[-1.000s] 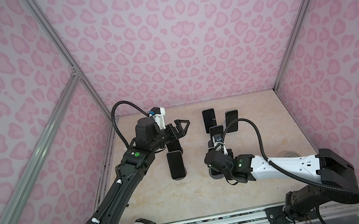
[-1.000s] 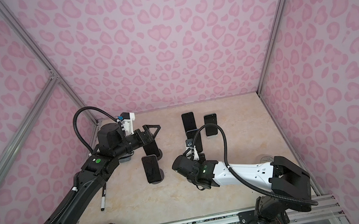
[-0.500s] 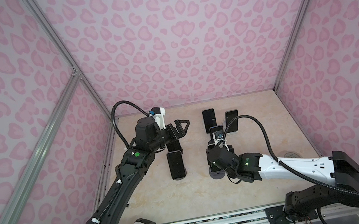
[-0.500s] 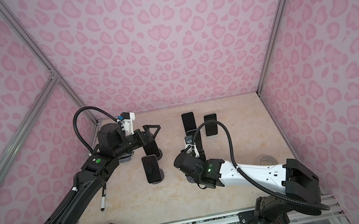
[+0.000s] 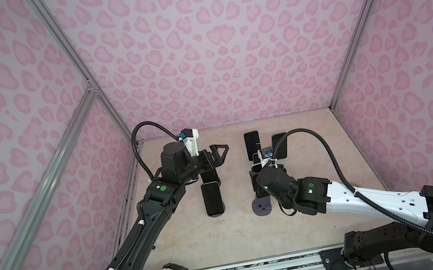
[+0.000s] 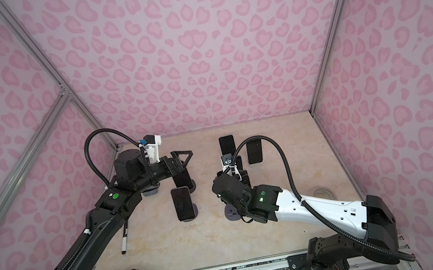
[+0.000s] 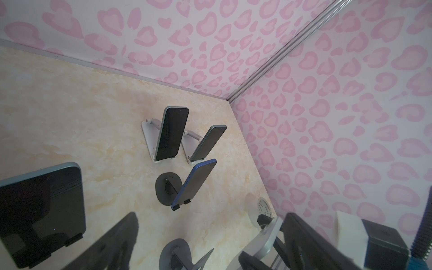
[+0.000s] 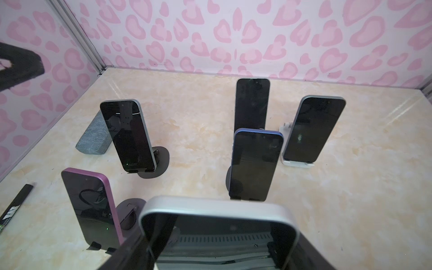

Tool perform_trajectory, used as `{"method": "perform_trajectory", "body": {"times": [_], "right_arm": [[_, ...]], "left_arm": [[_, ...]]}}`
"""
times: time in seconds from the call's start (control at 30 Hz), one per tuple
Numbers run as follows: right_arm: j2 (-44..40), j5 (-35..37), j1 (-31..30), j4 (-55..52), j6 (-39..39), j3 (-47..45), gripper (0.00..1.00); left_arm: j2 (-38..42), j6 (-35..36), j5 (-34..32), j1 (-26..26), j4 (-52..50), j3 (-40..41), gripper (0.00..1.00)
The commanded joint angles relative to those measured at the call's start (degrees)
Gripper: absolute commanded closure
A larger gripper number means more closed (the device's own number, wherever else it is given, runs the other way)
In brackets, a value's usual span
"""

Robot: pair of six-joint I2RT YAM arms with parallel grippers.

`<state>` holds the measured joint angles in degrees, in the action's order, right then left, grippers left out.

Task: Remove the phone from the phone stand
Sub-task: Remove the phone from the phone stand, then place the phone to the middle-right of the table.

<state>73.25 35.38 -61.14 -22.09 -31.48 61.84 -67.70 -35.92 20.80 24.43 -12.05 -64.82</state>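
A silver-rimmed phone with a dark screen is clamped at both side edges by my right gripper, which is shut on it. In both top views that gripper sits just above the round grey phone stand. The stand is empty, and the phone is lifted clear of the cradle. My left gripper hovers open and empty above the left-hand phones. Its blurred fingers frame the left wrist view.
A purple phone and a dark phone stand on grey stands at left. A blue phone and two phones on white stands lie behind. A grey block, a marker and a tape roll lie on the table.
The right gripper has risen straight up with the phone in it, and the right arm's rear links have swung to the right. The left arm has stayed still.
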Motion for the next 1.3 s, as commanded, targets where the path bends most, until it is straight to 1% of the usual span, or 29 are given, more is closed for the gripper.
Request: {"method": "perform_trajectory", "body": {"times": [0.0, 0.1, 0.23, 0.47, 0.63, 0.87, 1.1, 1.27], "right_arm": [[-1.5, 2.7, 1.0, -1.5, 3.2, 0.2, 0.32], [-3.8, 2.6, 3.3, -1.6, 5.5, -1.4, 0.33], [-7.7, 1.0, 8.7, -1.2, 6.8, -6.6, 0.33], [-13.9, -4.6, 19.5, -0.8, 5.2, -14.8, 0.33], [-14.9, -9.4, 24.0, -2.5, 4.1, -18.3, 0.33], [-10.5, -15.8, 29.2, -3.5, 6.1, -19.0, 0.33], [-5.2, -19.7, 30.9, 0.4, 6.9, -19.9, 0.33], [-0.6, -21.3, 32.2, -2.1, 6.6, -18.4, 0.33]], "left_arm": [[0.4, 0.9, 0.0, 0.0, 1.9, -0.1, 0.0], [0.2, 0.8, 0.1, 0.0, 1.9, -0.1, 0.0], [0.2, 0.7, 0.0, 0.0, 1.8, -0.1, 0.0], [-0.2, 0.2, 0.2, 0.1, 2.0, 0.0, 0.0], [-0.9, -0.1, 0.5, 0.0, 1.9, -0.1, 0.01], [-0.5, -0.9, 1.7, 0.1, 2.5, 0.1, 0.01], [-0.4, -0.9, 1.7, 0.2, 2.5, 0.1, 0.01], [-0.4, -0.7, 1.6, 0.3, 2.5, 0.2, 0.01]]}}
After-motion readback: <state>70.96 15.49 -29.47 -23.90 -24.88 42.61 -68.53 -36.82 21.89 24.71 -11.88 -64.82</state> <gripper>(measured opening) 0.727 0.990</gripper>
